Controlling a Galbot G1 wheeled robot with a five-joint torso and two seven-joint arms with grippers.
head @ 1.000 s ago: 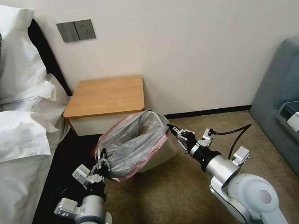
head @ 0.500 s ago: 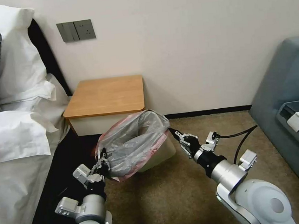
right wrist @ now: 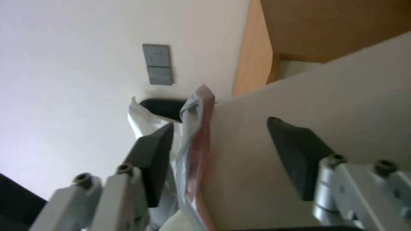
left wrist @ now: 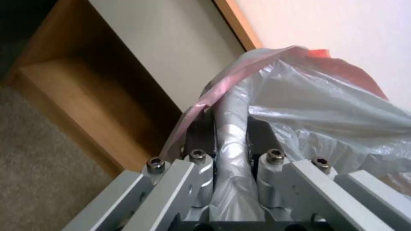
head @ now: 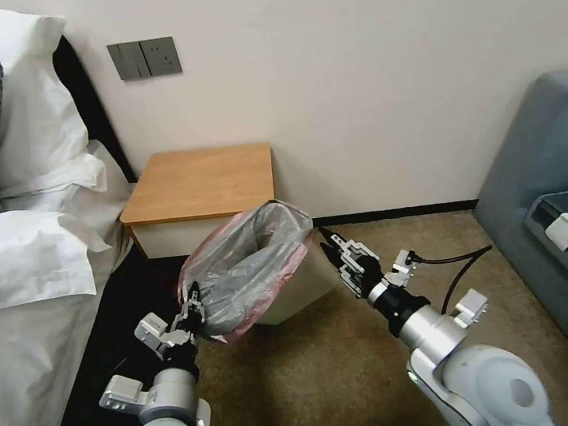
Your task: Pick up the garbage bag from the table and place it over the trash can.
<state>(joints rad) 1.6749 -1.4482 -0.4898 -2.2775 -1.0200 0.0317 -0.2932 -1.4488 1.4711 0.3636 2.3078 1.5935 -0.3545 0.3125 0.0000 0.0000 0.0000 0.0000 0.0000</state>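
Brown carpet (head: pixel 326 370): left claw (head: pixel 194 300) pinches garbage bag (head: pixel 249 270); right claw (head: pixel 330 242) wide beside trash can (head: pixel 298 292).

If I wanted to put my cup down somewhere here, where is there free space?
The table top is bare, between the bed and the wall. Carpet between the trash can and the sofa is open. It's crowded at the can: garbage bag, left gripper and right gripper.

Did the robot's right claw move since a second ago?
Yes. The right gripper opened, let go of the garbage bag, and moved very slightly, up in the air.
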